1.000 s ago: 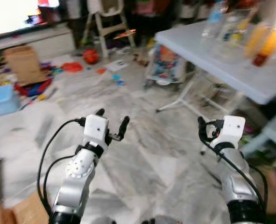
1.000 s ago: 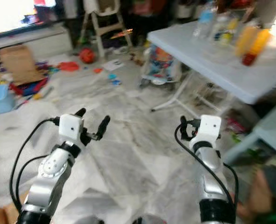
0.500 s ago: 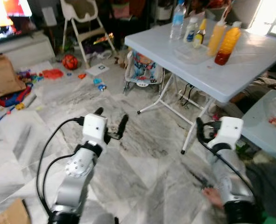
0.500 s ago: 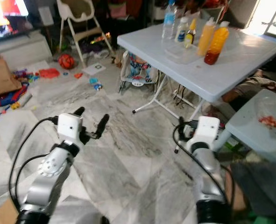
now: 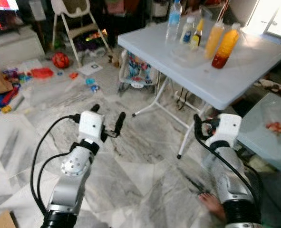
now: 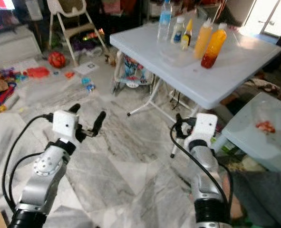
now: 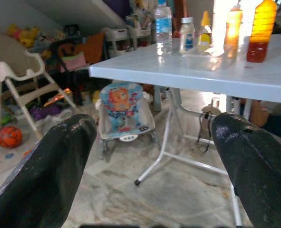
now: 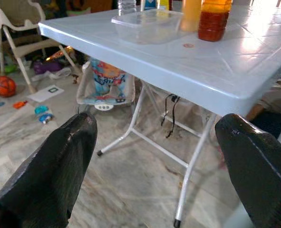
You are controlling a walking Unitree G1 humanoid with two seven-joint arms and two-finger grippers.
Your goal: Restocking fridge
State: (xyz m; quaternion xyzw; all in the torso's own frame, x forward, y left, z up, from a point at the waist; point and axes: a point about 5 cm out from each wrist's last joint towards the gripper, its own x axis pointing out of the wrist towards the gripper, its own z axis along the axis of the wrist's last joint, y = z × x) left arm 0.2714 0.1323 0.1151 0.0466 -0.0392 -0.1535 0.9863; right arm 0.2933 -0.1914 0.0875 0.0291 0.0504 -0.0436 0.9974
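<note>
White plastic tabletop (image 5: 254, 71) now sits closer in view than a second ago, its bottles (image 5: 225, 46) clustered near the far edge. Left gripper (image 5: 106, 121) and right gripper (image 8: 154, 156) hang with jaws released, so pickup hasn't begun.

5 bottles (image 5: 225, 40), perhaps, on white table (image 5: 254, 71).

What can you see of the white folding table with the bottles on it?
The white folding table has a pale plastic-looking top with moulded lines and thin white metal legs, crossed and splayed on the marble floor. It stands upright, ahead and to the robot's right. On it stand a water bottle, smaller bottles, two orange bottles and a clear lidded container.
</note>
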